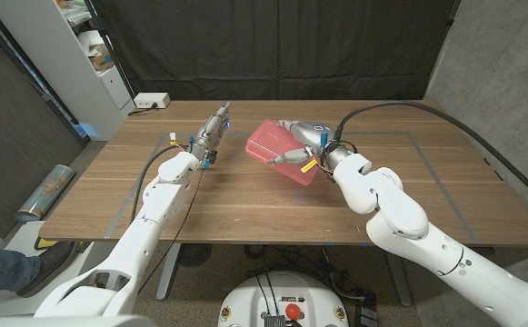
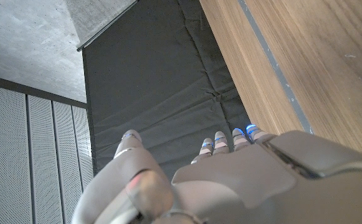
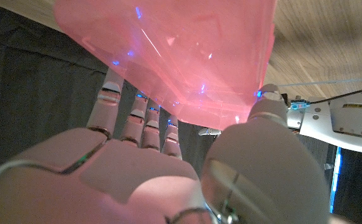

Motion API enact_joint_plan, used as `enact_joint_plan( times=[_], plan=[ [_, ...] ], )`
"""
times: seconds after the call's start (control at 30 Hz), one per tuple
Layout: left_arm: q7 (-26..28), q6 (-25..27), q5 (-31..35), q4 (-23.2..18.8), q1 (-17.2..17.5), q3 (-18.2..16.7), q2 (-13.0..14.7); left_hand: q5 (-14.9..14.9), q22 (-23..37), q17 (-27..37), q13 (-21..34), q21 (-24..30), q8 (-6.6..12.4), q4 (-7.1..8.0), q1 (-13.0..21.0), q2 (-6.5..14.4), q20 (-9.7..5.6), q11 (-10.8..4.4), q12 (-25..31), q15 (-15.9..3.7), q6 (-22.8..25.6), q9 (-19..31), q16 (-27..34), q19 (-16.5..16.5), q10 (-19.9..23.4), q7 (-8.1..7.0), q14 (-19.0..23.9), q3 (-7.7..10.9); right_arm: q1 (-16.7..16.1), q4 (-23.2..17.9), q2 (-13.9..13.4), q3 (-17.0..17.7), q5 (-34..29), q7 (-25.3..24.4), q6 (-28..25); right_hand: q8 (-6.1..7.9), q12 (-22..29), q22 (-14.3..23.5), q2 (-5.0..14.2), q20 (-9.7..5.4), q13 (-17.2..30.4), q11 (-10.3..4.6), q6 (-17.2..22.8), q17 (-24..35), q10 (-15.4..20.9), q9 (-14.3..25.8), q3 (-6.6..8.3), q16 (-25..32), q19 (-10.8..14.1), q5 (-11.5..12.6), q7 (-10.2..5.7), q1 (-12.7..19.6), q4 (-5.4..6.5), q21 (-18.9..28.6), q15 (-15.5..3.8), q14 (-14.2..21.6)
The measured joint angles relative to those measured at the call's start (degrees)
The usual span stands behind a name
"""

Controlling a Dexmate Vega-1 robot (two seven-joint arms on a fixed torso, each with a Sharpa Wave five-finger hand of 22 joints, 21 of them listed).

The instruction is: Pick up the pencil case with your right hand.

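Note:
The pencil case [image 1: 268, 142] is a translucent pink box near the middle of the wooden table [image 1: 245, 200]. My right hand [image 1: 305, 145] grips it from the right side, and the case sits tilted in that grip. In the right wrist view the pink case [image 3: 187, 56] lies between the fingers [image 3: 115, 106] and the thumb [image 3: 265, 134]. I cannot tell whether its lower edge touches the table. My left hand [image 1: 211, 133] stands apart to the left of the case, fingers stretched out and holding nothing. Its fingers [image 2: 221, 143] stop short of the table's far edge.
A white shelf unit [image 1: 91, 45] stands at the back left, with a white power strip [image 1: 152, 100] beside it. A rolled item [image 1: 50, 189] lies on the floor left of the table. Tape lines [image 1: 454, 195] mark the tabletop. A black curtain [image 1: 273, 45] hangs behind.

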Motion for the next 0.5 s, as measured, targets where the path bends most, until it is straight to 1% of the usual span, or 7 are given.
enact_joint_plan(
  times=[0.37,0.4,0.5],
  plan=[
    [0.03,0.01,-0.01,-0.37,0.08,0.06,0.33,0.00,0.00,0.00,0.00,0.00,0.00,0.00,0.00,0.00,0.00,0.00,0.00,0.00,0.00,0.00,0.00,0.00,0.00,0.00,0.00,0.00,0.32,-1.00,-0.34,0.67,0.94,0.68,1.18,0.00,-0.22,0.00,0.01,0.00,0.00,0.00,0.23,-0.01,0.00,0.00,0.01,0.00,0.00,-0.01,0.23,0.02,0.01,0.00,0.00,-0.01],
    [0.03,0.01,-0.01,-0.38,0.08,0.06,0.34,0.00,0.00,0.00,0.00,0.00,0.00,0.00,0.00,0.00,0.00,0.00,0.00,0.00,0.00,0.00,0.00,0.00,0.00,0.00,0.00,0.00,0.32,-1.00,-0.34,0.67,1.00,0.69,1.21,0.00,-0.34,0.00,0.60,0.01,-0.01,0.00,0.22,-0.02,0.00,0.00,0.01,-0.01,-0.01,-0.39,0.22,0.62,0.02,0.00,0.03,0.02],
    [0.06,0.14,-0.04,-0.40,0.08,0.08,0.41,0.00,0.00,0.00,0.00,0.00,0.00,0.00,0.00,0.00,0.00,0.00,0.00,0.00,0.00,0.00,0.00,0.00,0.00,0.00,0.00,0.00,0.68,-1.85,-0.52,1.31,1.21,1.01,1.42,0.00,-0.43,0.00,0.51,0.00,-0.01,0.00,0.22,-0.03,0.00,0.00,0.01,-0.01,-0.01,-0.44,0.21,0.72,0.02,0.00,0.31,0.30]
  ],
)
